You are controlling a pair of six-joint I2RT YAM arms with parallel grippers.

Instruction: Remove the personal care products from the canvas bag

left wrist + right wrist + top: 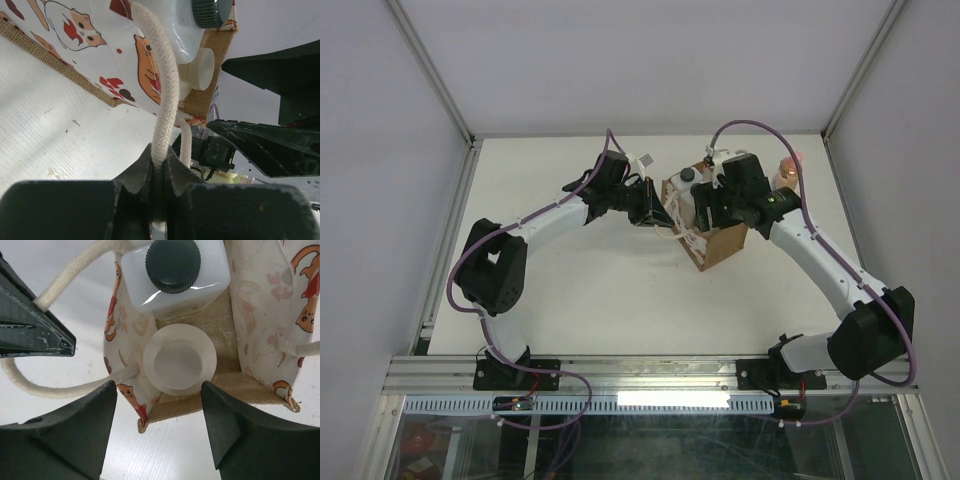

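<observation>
The bag [722, 245] stands mid-worktop [620, 300]. The left gripper [159, 167] has its jaws clamped on a handle [161, 100]. The right gripper [159, 387] hangs over the bag, jaws spread above the cream bottle [179, 360] inside, with a white bottle [172, 265] just beyond it.

White table [600, 295] — pale grey walls [650, 60]

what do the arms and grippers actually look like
The left arm and right arm have white links, bulky black joints and a purple cable looping alongside. The left gripper and right gripper are matte black with wedge-shaped fingers.
</observation>
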